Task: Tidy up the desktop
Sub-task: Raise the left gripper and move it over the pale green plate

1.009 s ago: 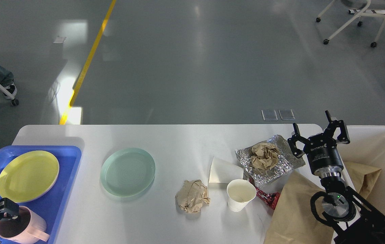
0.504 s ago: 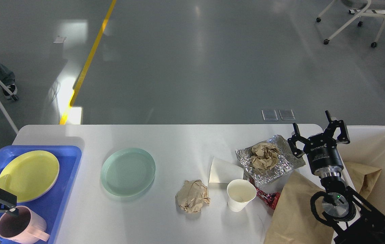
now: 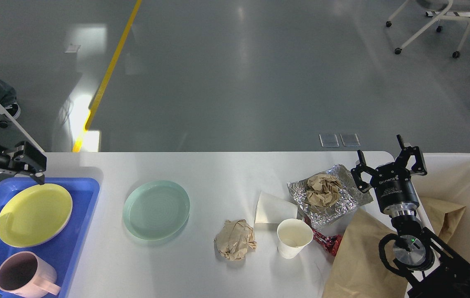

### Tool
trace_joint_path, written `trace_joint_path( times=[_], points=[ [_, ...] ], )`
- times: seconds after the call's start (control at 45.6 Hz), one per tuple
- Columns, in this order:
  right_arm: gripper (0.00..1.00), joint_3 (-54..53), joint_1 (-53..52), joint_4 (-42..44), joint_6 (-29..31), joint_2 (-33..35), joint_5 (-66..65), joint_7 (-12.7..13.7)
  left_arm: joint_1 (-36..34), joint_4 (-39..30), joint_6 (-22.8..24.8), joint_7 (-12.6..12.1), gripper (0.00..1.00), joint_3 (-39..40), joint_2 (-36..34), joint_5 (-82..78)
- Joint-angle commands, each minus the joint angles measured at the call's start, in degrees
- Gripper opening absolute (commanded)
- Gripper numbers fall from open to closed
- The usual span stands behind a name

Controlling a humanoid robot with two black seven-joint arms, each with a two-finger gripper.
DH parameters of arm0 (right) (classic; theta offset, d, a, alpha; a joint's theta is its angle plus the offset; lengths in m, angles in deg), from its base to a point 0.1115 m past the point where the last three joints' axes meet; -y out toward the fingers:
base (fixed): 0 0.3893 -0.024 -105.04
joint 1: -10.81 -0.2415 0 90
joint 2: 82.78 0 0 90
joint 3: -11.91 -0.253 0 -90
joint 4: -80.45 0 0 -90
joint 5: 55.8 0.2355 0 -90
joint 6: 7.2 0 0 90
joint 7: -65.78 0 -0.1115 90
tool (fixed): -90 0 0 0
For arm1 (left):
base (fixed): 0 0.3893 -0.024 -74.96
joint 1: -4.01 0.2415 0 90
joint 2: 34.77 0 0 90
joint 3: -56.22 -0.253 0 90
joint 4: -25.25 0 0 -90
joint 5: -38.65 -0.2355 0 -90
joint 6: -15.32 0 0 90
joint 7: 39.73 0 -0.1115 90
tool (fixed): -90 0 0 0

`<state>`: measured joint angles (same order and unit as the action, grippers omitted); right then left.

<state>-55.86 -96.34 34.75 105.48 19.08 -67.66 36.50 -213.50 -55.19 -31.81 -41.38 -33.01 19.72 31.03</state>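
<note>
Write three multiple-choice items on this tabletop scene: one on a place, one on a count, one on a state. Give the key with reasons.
1. Where does the pink mug sit?
A. on the green plate
B. in the blue tray
C. in the cream bin

2. How many plates show?
A. one
B. two
C. four

3. How is the right gripper?
A. open, empty
B. shut on the paper cup
C. out of view

Key: 1 B, the mug stands in the tray's near corner; 2 B, a yellow plate and a green plate; 3 A, its fingers stand spread, with nothing between them.
</note>
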Motion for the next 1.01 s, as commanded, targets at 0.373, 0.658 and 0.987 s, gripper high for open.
trace_joint_path(
  times=[0.373,0.658,0.987],
  points=[
    [1.00,0.0,0.0,0.0,0.0,0.0,0.0,-0.1,-25.1,-14.4,5.8,-1.2,0.96,-0.7,23.3,20.3],
    [1.00,0.0,0.0,0.0,0.0,0.0,0.0,0.0,-26.4,-14.5,7.4,-0.8,0.96,-0.7,23.8,22.7],
    [1.00,0.0,0.0,-0.1,0.0,0.0,0.0,-0.1,-17.9,-9.7,7.3,-0.5,0.96,0.3,23.6,22.5]
  ],
)
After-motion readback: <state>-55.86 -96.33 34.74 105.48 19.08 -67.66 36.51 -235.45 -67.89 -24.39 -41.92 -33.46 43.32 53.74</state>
